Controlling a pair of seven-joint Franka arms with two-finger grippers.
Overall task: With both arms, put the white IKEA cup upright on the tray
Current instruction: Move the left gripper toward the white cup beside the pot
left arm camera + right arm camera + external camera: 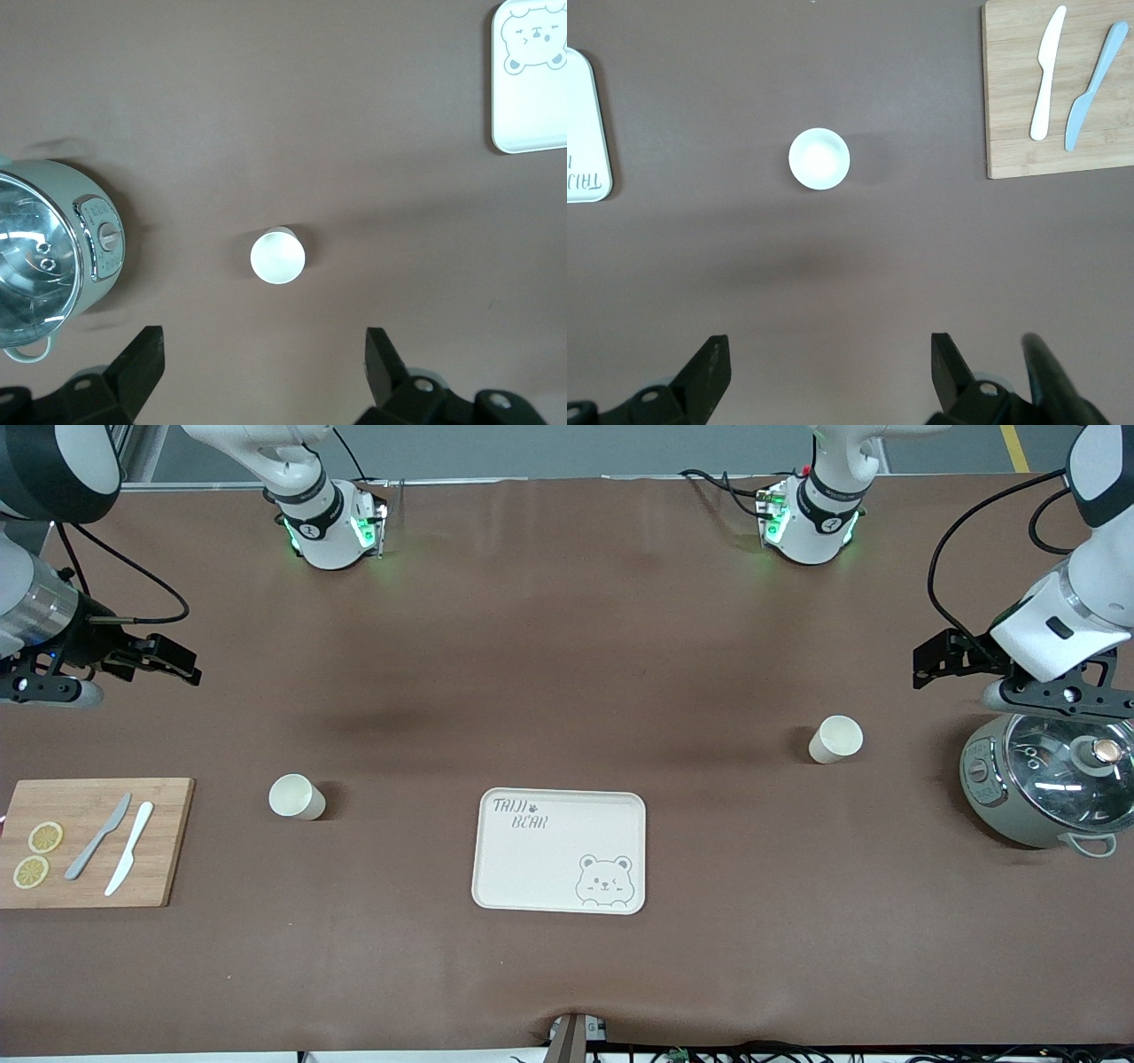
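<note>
Waiting spread-fingered: left gripper (263, 372) over table near rice cooker (1050, 784), right gripper (830, 372) above bare table behind cutting board. Two white cups (296, 796) (835, 739) upright, flanking empty tray (560, 850). Likely next: descending to grasp each.

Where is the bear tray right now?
In the front view the bear tray lies flat on the table between the two white cups, closer to the camera than both.

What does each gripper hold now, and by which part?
Nothing is held. The left gripper and the right gripper are both open and empty above the table; both white cups stand untouched beside the tray.
</note>
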